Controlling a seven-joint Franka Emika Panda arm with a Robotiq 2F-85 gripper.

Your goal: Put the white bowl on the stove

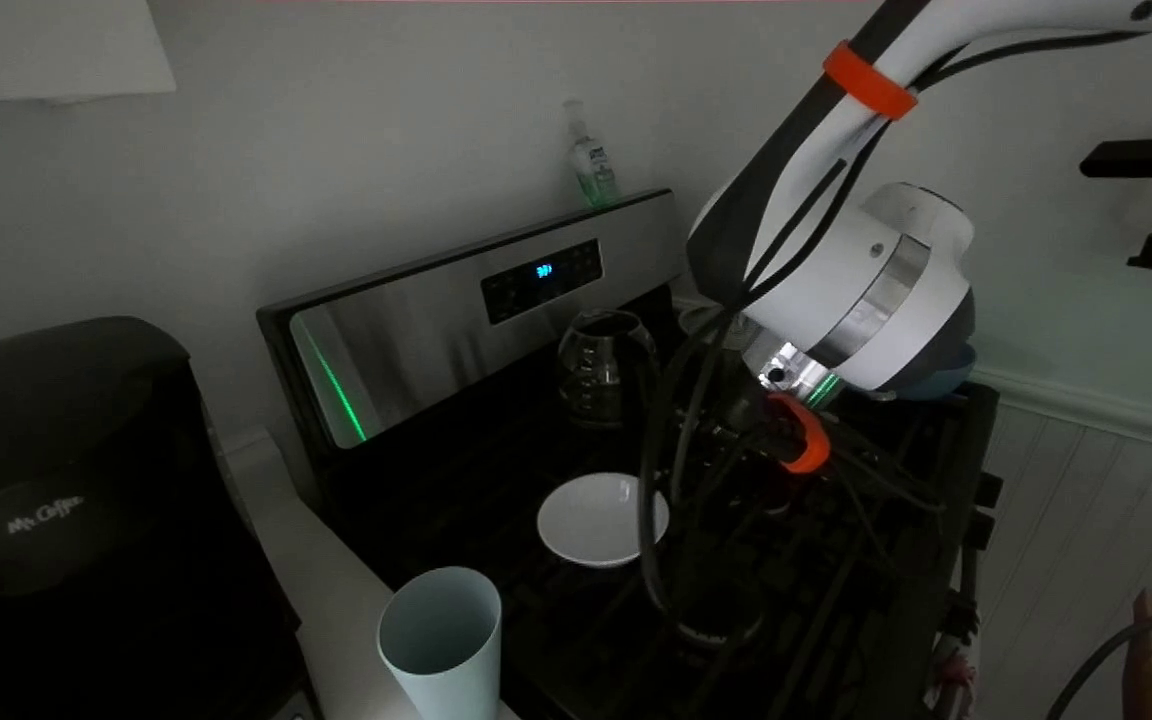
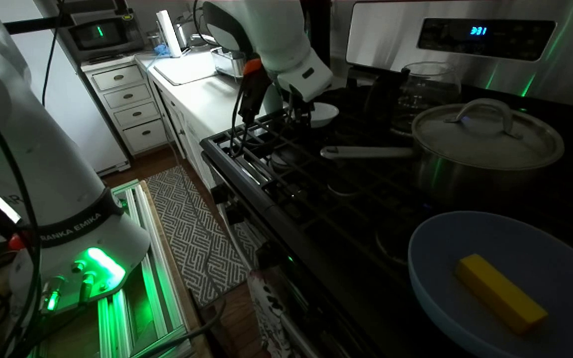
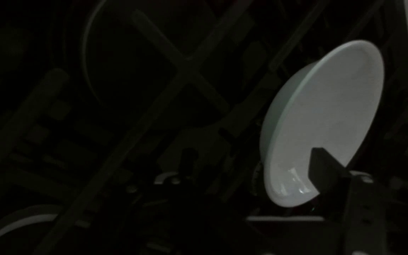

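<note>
The white bowl sits on the dark grates of the stove, near the counter-side edge. It also shows in an exterior view just behind my gripper. In the wrist view the bowl is at the right, over the stove's grates. My gripper is open there, its two fingers well apart. The right finger overlaps the bowl's near part in the picture; the left finger is over dark grate. I cannot tell whether a finger touches the bowl. Nothing is held between the fingers.
A glass carafe and a lidded pot stand on the stove. A blue bowl holds a yellow block. A tall pale cup and a black coffee maker stand beside the stove. The scene is dim.
</note>
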